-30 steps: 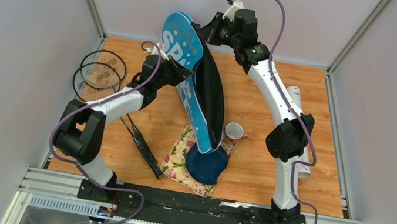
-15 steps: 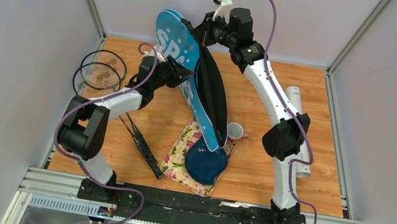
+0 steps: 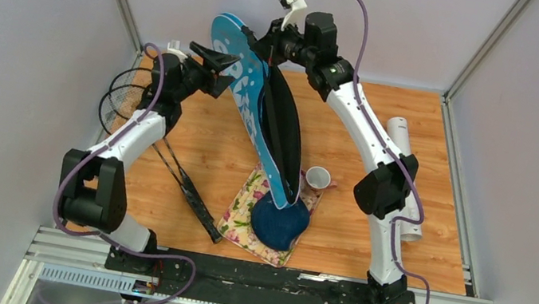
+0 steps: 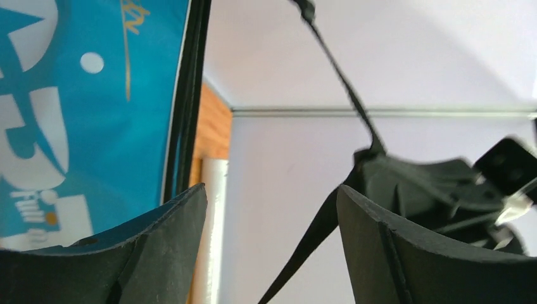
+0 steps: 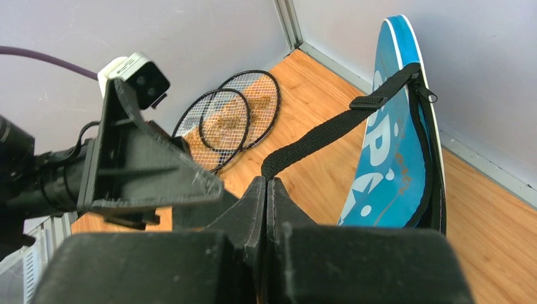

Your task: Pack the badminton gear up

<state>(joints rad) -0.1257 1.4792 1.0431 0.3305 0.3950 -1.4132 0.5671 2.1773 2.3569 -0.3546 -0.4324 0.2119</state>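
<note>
We see the right gripper (image 5: 266, 187) clamped on the black strap (image 5: 329, 133) of the tilted blue racket bag (image 3: 248, 108); the left gripper (image 3: 218, 68), jaws apart and empty, sits beside it.

Rackets (image 3: 133, 95) left, tube (image 3: 400, 135) right, bag (image 3: 246, 100) between them, above plate (image 3: 279, 226) on cloth (image 3: 239, 214).

Left arm (image 3: 132, 131) & right arm (image 3: 366, 130): same build, white tubular links w/ chunky black joint housings. Purple cable (image 3: 367, 29) runs along each, base to wrist, in loose loops. Small green light (image 3: 333, 68) on right arm's upper housing. White boxy cam (image 5: 136, 76) w/ black lens at left wrist. Left pincer (image 4: 272, 190) & right pincer (image 5: 266, 190): matte black wedge fingers (image 4: 164, 253), faint layered texture. Bases sit on black plate (image 3: 263, 279).
</note>
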